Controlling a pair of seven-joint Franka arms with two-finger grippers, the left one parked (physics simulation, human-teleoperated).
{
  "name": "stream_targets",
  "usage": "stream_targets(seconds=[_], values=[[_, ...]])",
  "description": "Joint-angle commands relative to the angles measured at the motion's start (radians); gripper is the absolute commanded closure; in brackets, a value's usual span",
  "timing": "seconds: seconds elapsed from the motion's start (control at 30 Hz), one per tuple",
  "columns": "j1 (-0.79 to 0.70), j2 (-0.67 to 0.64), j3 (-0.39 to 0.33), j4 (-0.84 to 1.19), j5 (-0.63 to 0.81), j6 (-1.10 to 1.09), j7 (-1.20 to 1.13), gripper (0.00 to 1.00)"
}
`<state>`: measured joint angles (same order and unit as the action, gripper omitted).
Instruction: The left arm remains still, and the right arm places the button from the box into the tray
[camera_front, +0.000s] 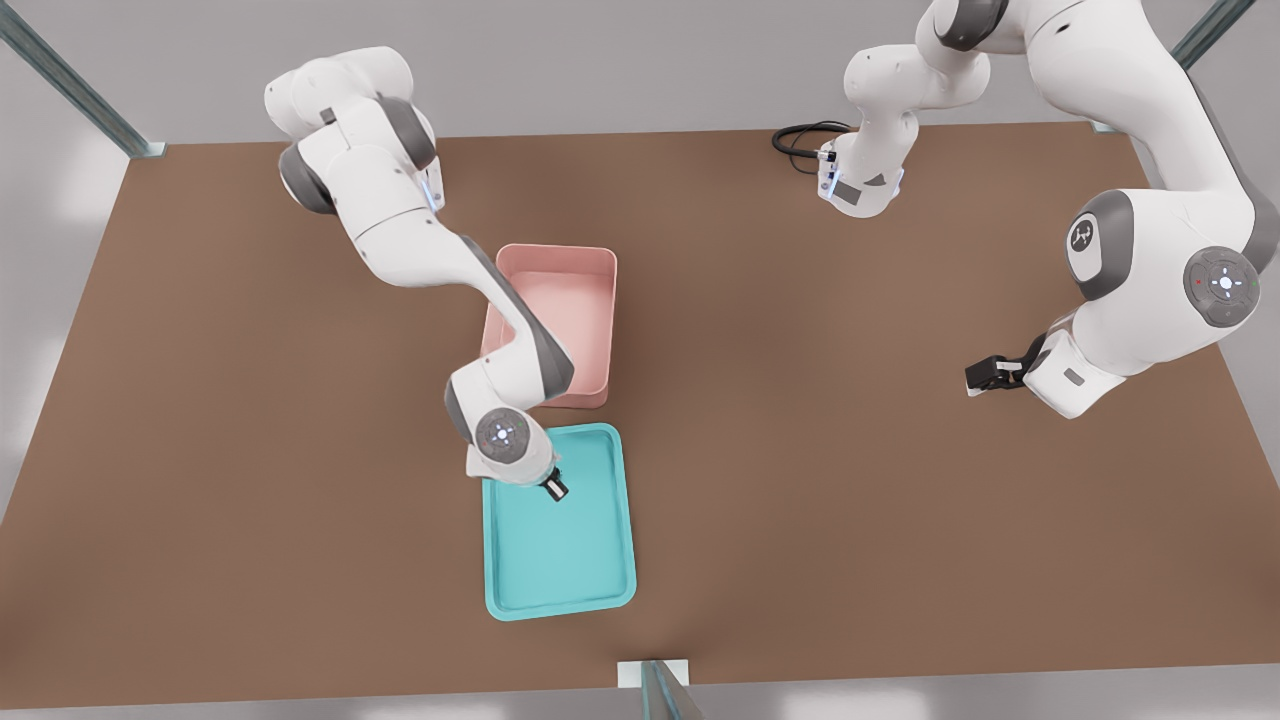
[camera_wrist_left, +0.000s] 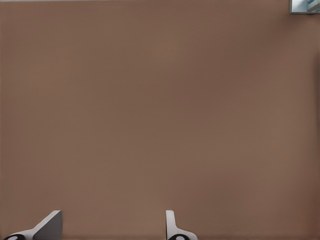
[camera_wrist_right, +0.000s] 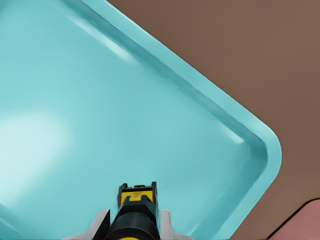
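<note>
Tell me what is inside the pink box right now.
The pink box shows only bare floor; the right arm hides its near-left corner. The button sits clamped in the gripper over the turquoise tray.

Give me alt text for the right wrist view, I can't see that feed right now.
The gripper holds the small yellow and black button between its fingers, just above the floor of the turquoise tray. One rounded tray corner shows, with brown table beyond it and a bit of the pink box at the edge.
</note>
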<state>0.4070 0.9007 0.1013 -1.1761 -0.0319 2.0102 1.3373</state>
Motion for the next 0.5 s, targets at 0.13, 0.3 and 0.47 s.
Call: stream_targets(seconds=[0.13,0.3,0.47], values=[[-0.007,0.029,0.001,0.018,-0.002,0.038,-0.035,0.0],[-0.059,-0.313,-0.035,0.007,-0.011,-0.387,-0.421,0.0],[-0.409,-0.696,-0.141,-0.367,0.053,-0.355,-1.353,0.0]])
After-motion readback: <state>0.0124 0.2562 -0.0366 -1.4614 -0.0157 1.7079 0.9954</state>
